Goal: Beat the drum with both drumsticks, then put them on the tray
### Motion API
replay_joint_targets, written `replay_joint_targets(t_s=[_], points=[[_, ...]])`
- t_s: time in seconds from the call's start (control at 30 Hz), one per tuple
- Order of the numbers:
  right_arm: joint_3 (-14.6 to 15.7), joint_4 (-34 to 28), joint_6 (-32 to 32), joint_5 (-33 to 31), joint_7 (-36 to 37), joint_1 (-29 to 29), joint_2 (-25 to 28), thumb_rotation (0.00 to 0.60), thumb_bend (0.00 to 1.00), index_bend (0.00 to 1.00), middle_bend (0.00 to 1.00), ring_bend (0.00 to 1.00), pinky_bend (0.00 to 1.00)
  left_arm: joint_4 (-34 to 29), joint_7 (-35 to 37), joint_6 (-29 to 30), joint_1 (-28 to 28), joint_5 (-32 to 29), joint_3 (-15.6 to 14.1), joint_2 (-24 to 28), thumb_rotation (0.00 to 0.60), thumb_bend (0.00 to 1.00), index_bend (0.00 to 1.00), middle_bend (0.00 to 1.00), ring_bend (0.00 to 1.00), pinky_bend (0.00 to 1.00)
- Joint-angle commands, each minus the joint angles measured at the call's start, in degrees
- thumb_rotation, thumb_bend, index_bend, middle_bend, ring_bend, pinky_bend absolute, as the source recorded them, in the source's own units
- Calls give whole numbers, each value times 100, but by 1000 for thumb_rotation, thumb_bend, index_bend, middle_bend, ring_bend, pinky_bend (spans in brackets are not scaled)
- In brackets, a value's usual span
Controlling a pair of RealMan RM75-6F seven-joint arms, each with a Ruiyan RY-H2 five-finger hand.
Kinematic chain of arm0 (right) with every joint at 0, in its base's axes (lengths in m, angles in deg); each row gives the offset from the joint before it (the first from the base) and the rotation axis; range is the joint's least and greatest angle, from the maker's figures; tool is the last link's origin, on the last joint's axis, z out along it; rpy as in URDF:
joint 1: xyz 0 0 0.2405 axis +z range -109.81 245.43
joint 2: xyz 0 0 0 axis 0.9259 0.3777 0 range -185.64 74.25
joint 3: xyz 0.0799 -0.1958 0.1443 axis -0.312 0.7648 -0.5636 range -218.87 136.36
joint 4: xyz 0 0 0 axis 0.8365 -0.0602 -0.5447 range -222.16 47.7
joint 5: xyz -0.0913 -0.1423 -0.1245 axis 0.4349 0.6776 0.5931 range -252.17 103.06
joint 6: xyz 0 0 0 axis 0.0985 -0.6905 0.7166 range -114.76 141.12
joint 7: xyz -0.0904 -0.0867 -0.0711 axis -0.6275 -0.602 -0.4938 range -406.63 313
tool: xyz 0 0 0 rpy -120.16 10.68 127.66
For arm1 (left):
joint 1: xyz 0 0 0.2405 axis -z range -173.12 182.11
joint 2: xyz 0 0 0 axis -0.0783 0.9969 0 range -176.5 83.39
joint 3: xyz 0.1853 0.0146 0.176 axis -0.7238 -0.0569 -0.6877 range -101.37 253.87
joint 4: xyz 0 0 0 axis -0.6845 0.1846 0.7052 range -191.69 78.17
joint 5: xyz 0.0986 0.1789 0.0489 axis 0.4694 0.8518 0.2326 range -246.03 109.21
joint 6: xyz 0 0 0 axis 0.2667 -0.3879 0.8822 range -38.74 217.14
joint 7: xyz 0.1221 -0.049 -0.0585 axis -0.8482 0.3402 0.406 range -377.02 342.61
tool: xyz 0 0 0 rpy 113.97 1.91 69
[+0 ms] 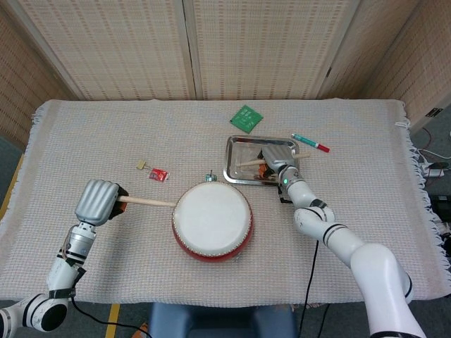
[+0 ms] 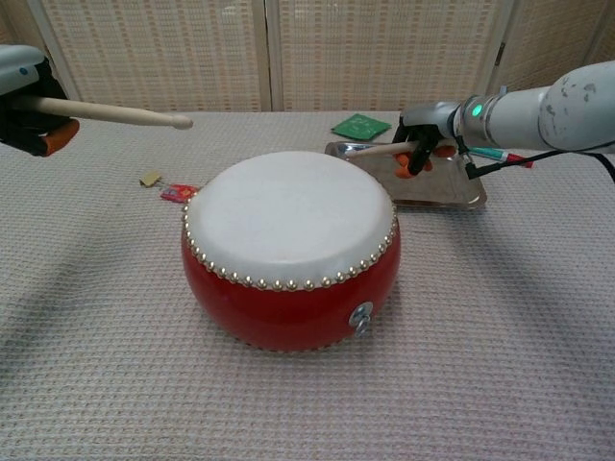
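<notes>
Head view shows the right hand (image 1: 280, 163) low over the tray (image 1: 237, 144), fingers closed on its drumstick (image 1: 248, 164), which lies along the tray's length. Well left of the drum (image 1: 212, 221), the left hand (image 1: 99, 201) grips the other drumstick (image 1: 146, 202), tip toward the drum.

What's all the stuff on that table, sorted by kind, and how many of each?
Drum: 1
Drumsticks, left and right: 2
Tray: 1
Green board: 1
Pen: 1
Red packet: 1
Tan tag: 1
Small object behind the drum: 1
Total: 9
</notes>
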Motion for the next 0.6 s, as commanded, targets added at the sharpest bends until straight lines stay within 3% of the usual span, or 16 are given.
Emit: replay_joint_targets(t_s=[0.03, 0.3, 0.6], points=[[-71, 450, 208, 15, 78, 161, -277, 600, 298, 618, 664, 536, 793, 3, 11, 7, -18, 7, -1, 11, 600, 713, 1000, 1000, 1000, 1000], [-184, 1058, 460, -60, 138, 324, -627, 600, 201, 303, 396, 247, 507, 31, 81, -4, -73, 6, -7, 38, 600, 712, 1000, 1000, 1000, 1000], [-316, 1061, 250, 150, 274, 298, -637, 600, 186, 206, 311, 166, 437, 15, 138, 40, -105, 71, 36, 91, 600, 712, 1000, 1000, 1000, 1000]])
